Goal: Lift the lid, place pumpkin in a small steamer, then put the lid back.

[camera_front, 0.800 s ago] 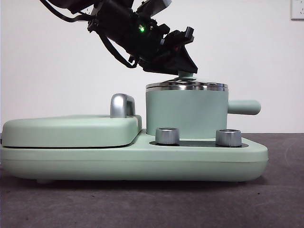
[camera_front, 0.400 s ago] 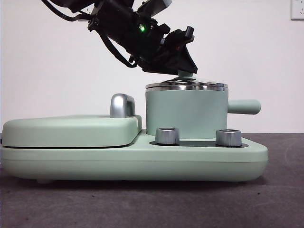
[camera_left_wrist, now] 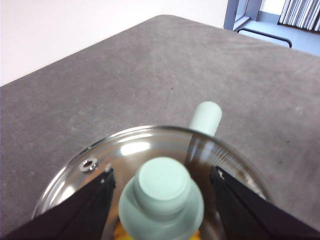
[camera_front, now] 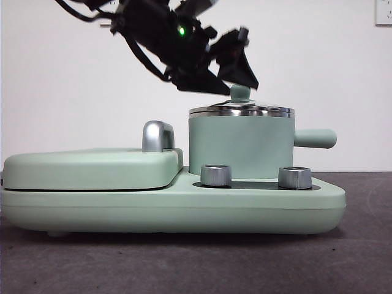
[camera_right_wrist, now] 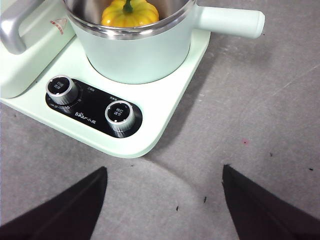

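Note:
The lid (camera_front: 241,111) sits closed on the small steamer (camera_front: 239,147), its mint-green knob (camera_front: 239,93) standing free. Just above the knob hangs my left gripper (camera_front: 233,78), open. In the left wrist view its two jaws flank the knob (camera_left_wrist: 162,187) without touching it, over the clear lid (camera_left_wrist: 145,145). Inside the steamer (camera_right_wrist: 135,55) lies the pumpkin (camera_right_wrist: 129,14), yellow-orange with a green stem. My right gripper (camera_right_wrist: 164,169) is open and holds nothing, above the table in front of the appliance's control panel.
The steamer's side handle (camera_front: 315,138) sticks out to the right. Left of the pot lies the flat hinged cover (camera_front: 92,168) with its chrome handle (camera_front: 157,136). Two steel dials (camera_right_wrist: 62,89) (camera_right_wrist: 119,116) sit on the base. Grey table all around.
My left gripper has let go of the lid's knob and risen a little; the knob now shows clear below the jaws. The lid has stayed on the steamer.

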You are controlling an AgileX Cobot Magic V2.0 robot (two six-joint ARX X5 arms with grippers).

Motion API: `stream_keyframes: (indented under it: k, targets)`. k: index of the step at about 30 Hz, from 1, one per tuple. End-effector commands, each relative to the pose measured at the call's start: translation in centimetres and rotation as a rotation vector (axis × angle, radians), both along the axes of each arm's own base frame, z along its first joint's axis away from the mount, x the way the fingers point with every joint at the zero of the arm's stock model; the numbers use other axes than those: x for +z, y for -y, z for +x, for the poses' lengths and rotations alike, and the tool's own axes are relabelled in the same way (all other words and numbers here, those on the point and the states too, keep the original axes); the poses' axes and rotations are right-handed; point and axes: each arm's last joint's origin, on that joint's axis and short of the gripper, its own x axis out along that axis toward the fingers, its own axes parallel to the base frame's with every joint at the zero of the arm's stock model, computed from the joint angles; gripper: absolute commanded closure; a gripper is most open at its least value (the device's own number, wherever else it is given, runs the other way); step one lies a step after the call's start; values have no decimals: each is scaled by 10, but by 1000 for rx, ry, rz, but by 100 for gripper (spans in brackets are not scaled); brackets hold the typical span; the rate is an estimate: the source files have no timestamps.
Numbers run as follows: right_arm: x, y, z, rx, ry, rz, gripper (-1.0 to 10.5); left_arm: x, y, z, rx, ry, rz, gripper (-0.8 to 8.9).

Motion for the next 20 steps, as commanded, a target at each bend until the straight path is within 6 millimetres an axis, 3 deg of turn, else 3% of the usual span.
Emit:
stream_keyframes:
  k: [1,11,20]
  targets:
    - [1,-1,1,1,-1,3,593,19,-4,-5,19,-14,-61,498]
    - [1,-1,1,9,-4,10,593,50,-43,-23,138,-236,-114,498]
    - [5,-4,3,44,30,57,592,52,-94,-41,258,-332,-84,500]
